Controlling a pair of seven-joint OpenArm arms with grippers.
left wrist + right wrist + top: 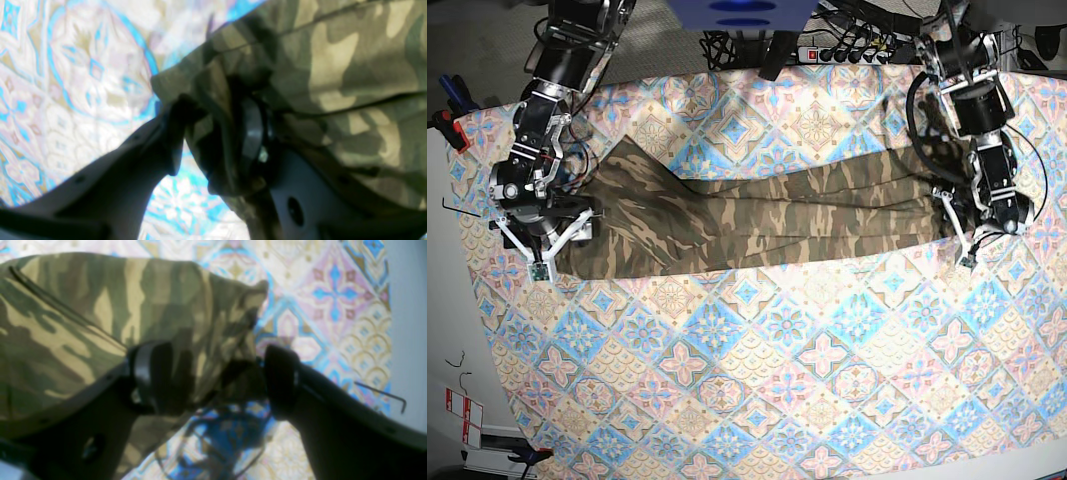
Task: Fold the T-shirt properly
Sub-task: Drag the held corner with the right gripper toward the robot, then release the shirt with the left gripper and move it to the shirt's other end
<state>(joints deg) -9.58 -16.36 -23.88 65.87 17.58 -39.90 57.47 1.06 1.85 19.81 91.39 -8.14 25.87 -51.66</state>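
The T-shirt (757,215) lies stretched in a long band across the far half of the tablecloth (757,380), and I take that band as my landmark. My right pincer (539,235) sits at one end of it, on the left side of the base view; my left pincer (972,225) sits at the opposite end, on the right side of that view.

In the left wrist view my left pincer (213,133) is partly open around a bunched edge of the T-shirt (333,73). Camouflage cloth lies between the two fingers (252,133) and spills over the one nearer the main body of the shirt. The tablecloth (76,83) shows beyond the corner of the shirt.

In the right wrist view my right pincer (213,380) has its fingers (280,380) spread apart. A fold of the T-shirt (116,306) sits in the gap, draped against the finger on the shirt's side, while the other finger stands at the cloth's outer edge. Whether it presses the cloth there I cannot tell, as the view is blurred. Under that corner the tablecloth (333,296) shows through, so the edge hangs slightly raised.
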